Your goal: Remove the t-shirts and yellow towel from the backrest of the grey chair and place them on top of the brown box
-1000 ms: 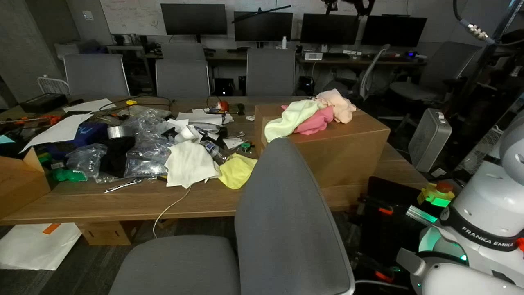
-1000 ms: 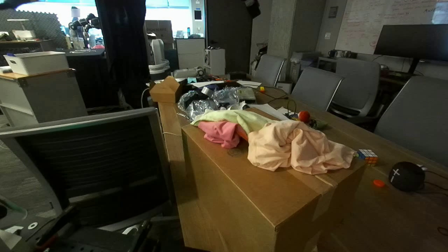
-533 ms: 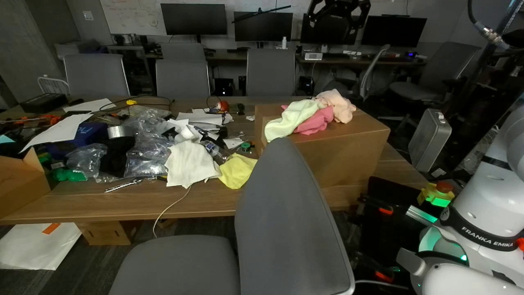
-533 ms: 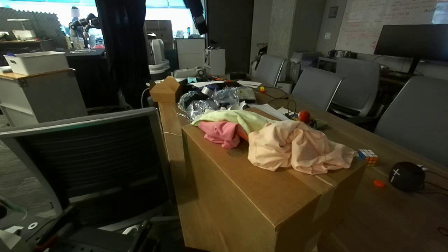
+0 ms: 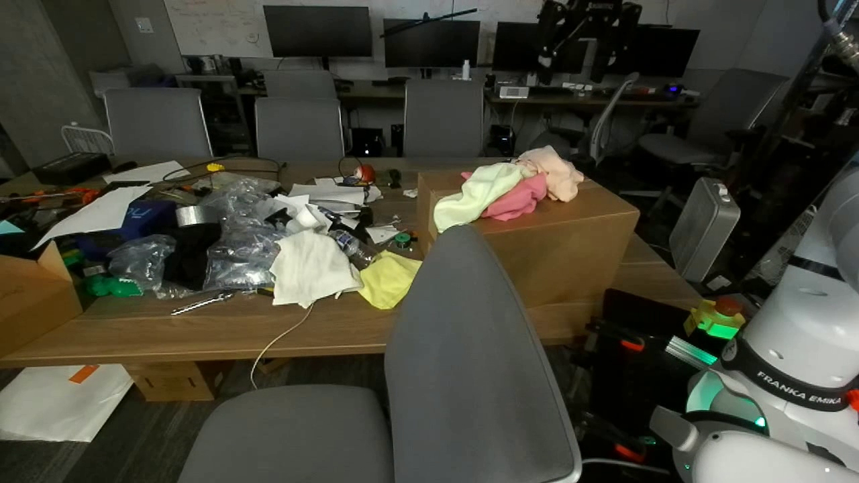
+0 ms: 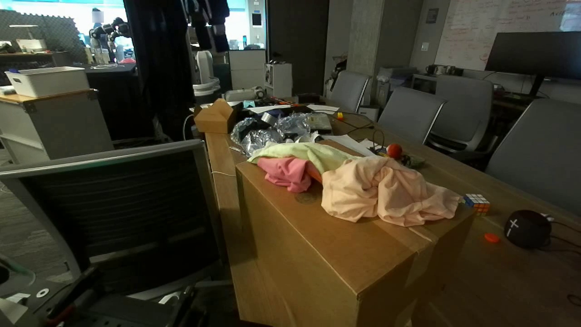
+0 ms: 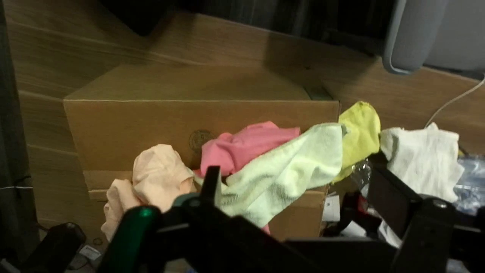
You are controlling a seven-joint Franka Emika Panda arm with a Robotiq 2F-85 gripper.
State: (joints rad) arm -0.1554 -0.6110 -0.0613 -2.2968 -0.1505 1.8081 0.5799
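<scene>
Though the gripper (image 5: 572,74) is cut off at top in both exterior views, its jaws stand wide apart. Peach T-shirt (image 7: 161,170), pale yellow-green towel (image 7: 303,163) and the pink T-shirt (image 7: 250,146) it partly hides lie atop the brown cardboard box (image 7: 132,125).

The box (image 6: 336,240) is matt cardboard, the towel (image 7: 290,170) cloth.

Black plastic-looking band (image 5: 792,389) on the white robot arm (image 5: 792,335): I'm reading "FRANKA EMIKA".
Round black device (image 6: 532,230): I'm seeing a white cross (image 6: 514,223) and bar (image 6: 514,233).
Large brown cardboard box (image 7: 132,129): I'm finding an illegible round stamp (image 7: 201,141).
Pale wall whiteboard (image 6: 463,45): I'm seeing unreadable reddish handwriting (image 6: 504,16).
</scene>
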